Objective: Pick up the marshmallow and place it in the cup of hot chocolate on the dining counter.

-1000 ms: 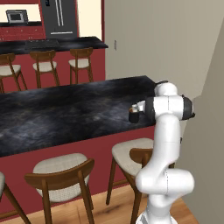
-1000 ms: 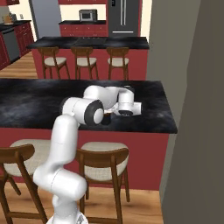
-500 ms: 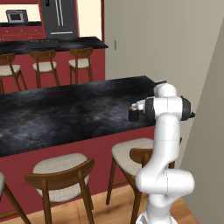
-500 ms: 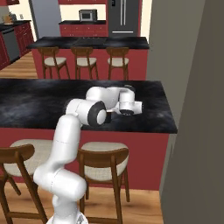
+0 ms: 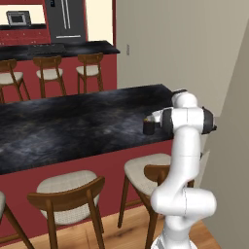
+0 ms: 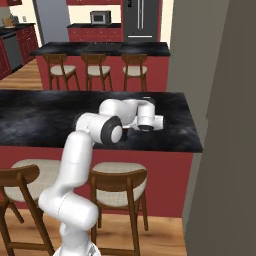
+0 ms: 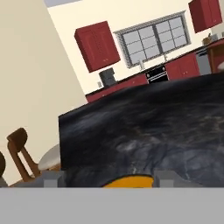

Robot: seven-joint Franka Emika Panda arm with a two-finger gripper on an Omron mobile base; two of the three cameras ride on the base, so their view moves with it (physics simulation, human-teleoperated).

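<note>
While the jaws stand apart over the cup of hot chocolate [image 5: 149, 126], dining counter [image 5: 73, 126] edge near, open slab beyond

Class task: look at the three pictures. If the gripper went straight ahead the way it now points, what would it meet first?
Most likely the cup of hot chocolate: its orange top sits right between the gripper fingertips in the hand view. Beyond lies the dining counter. Depth is uncertain.

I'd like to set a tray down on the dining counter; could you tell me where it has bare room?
The dining counter is bare from its left end up to the cup of hot chocolate. It is crowded only near the right end, where the gripper hangs over the cup beside the beige wall.
</note>
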